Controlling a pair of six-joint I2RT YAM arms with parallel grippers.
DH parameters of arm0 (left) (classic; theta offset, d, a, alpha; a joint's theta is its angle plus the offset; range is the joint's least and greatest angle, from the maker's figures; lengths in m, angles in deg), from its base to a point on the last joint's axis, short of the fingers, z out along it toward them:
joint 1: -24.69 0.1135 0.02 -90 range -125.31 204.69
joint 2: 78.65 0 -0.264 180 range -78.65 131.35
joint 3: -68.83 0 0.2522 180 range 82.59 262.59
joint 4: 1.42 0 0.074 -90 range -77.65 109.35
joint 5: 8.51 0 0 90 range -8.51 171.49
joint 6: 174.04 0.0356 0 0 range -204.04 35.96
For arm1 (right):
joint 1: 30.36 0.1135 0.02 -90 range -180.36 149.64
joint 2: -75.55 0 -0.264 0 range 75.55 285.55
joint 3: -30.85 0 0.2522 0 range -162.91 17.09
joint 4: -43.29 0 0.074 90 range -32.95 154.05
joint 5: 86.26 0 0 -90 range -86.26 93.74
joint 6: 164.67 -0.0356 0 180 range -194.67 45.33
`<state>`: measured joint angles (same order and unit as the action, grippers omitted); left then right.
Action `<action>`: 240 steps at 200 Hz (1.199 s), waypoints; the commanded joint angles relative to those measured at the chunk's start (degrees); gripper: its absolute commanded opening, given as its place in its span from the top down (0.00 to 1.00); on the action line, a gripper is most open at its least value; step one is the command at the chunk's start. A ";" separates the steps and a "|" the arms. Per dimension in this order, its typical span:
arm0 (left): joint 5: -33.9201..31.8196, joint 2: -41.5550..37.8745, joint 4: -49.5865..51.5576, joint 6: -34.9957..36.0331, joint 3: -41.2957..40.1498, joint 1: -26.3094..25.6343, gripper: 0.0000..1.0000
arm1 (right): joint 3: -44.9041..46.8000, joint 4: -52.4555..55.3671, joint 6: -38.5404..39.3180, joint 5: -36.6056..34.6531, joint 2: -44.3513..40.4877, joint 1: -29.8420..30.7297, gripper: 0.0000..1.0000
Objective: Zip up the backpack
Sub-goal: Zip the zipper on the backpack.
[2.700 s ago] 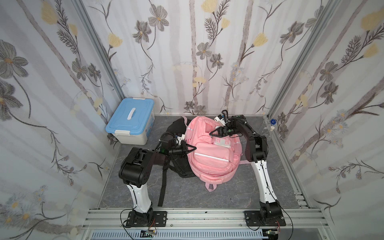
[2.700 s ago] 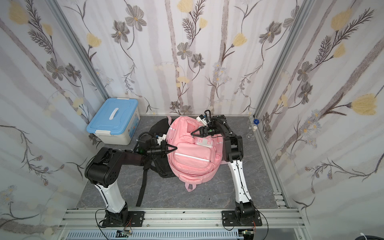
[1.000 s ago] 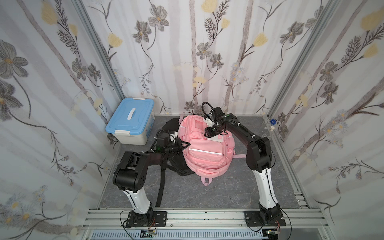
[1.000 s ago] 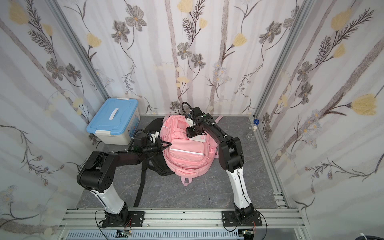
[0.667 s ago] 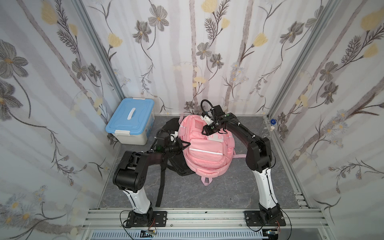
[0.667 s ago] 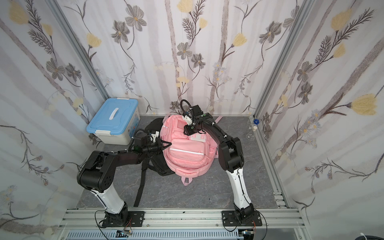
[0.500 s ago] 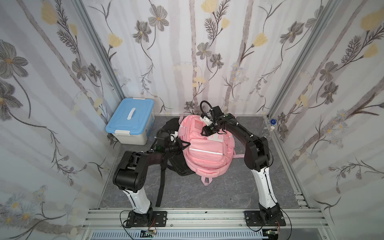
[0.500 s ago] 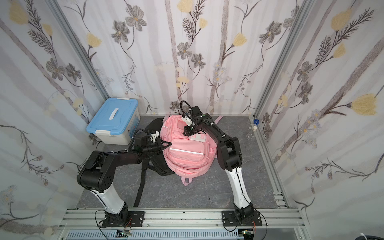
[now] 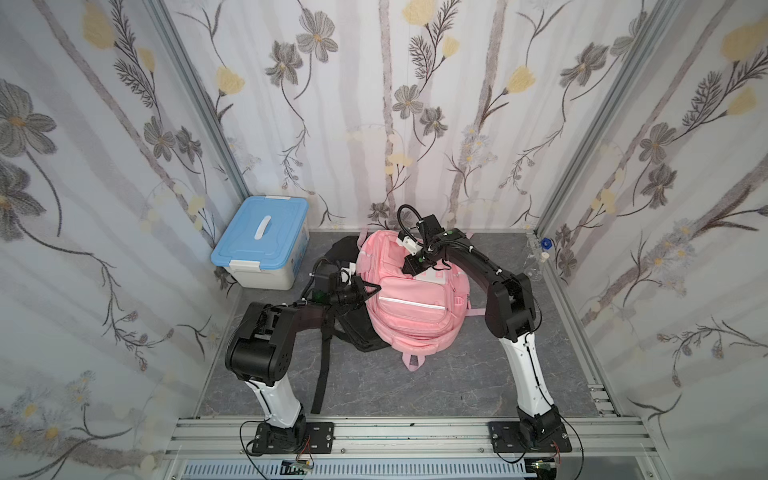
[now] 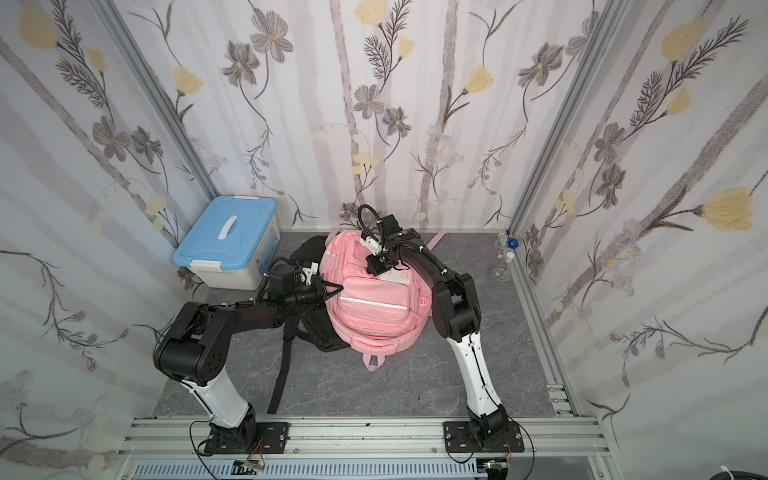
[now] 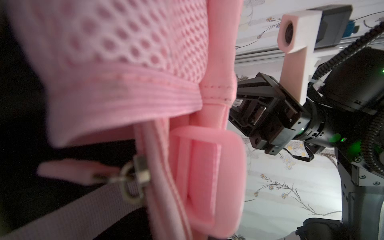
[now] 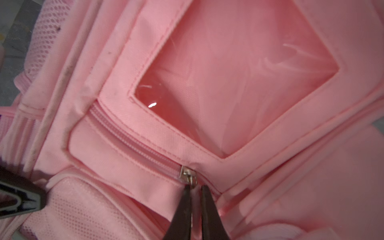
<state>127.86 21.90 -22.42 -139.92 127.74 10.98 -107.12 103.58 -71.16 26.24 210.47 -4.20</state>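
Far left on the desk (image 9: 457, 374) sits a blue-lidded box (image 9: 262, 245); right of it is the left hand (image 9: 376, 287), jaws closed, tip touching the left edge of the backpack (image 9: 411, 307), though whether it pinches fabric cannot be told. The backpack lies front up at mid-desk between both arms, overlapping a black backpack (image 9: 357, 328) on its left. Over its far part the right hand (image 12: 195, 187) is pinched narrow on the zipper pull (image 12: 189, 176), just beside the clear window pocket (image 12: 228, 87).
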 commanded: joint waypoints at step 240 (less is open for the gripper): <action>-4.20 -3.54 1.16 2.09 -1.50 2.21 1.00 | -3.81 10.36 9.28 -50.71 4.77 2.42 0.99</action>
<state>125.47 19.01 -19.60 -138.23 125.97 12.42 -111.42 110.61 -62.74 10.96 213.85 -1.95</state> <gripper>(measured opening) 0.096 0.066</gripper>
